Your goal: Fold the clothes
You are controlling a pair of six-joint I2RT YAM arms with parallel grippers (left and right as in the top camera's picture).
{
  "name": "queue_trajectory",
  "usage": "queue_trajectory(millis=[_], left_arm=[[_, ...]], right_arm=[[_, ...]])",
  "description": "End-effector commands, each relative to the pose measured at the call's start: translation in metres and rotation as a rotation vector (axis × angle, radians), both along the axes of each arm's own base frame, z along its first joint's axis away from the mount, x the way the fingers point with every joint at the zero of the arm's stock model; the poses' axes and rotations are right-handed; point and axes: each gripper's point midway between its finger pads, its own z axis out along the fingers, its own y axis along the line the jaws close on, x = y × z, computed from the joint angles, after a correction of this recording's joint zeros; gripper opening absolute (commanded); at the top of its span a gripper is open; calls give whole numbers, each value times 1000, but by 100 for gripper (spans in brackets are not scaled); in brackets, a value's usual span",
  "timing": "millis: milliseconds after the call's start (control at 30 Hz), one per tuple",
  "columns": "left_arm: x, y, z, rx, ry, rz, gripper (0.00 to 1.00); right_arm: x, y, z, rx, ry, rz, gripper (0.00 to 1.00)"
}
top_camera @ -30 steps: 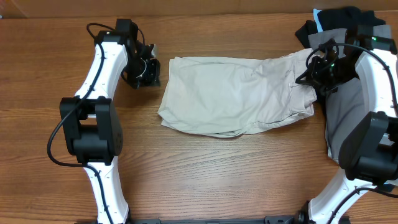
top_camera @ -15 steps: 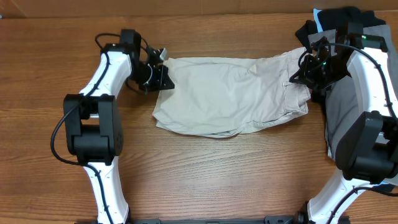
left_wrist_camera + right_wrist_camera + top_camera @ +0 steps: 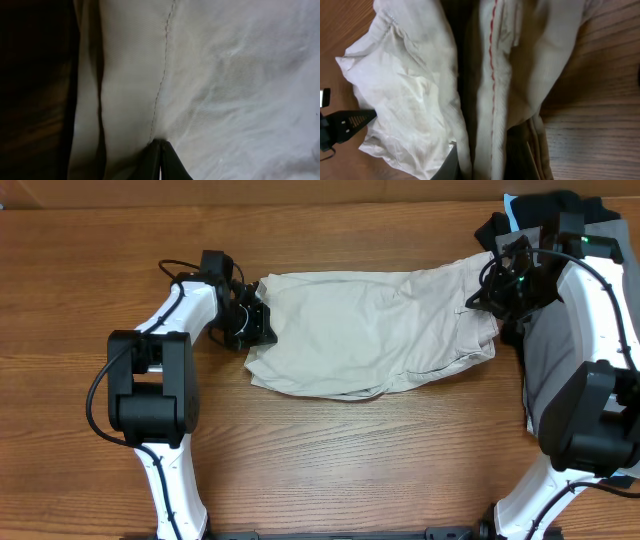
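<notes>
Robot lab, wooden table (image 3: 350,470), two mounted arms (image 3: 150,395)

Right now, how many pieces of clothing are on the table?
3: beige shorts mid-table, a grey garment at the right edge, a black garment in the far right corner; others may be hidden.

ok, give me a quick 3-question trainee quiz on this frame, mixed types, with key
1. True or false: the left gripper is open.
2. The right gripper is shut on: A the shorts, B a towel, C nothing.
3. Fill in: the grey garment lies by the ___ arm.
Key: 1 false; 2 A; 3 right.
</notes>
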Motion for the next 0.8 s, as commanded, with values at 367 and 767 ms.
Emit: queue_trajectory(millis=[367,767], left_arm=[[-7,17,-31,173,58,90,4],[-6,10,-30,172,46,75,4]], right_arm=[[-3,179,37,-155,-162,144,4],[-7,296,-7,-147,-222,165,4]])
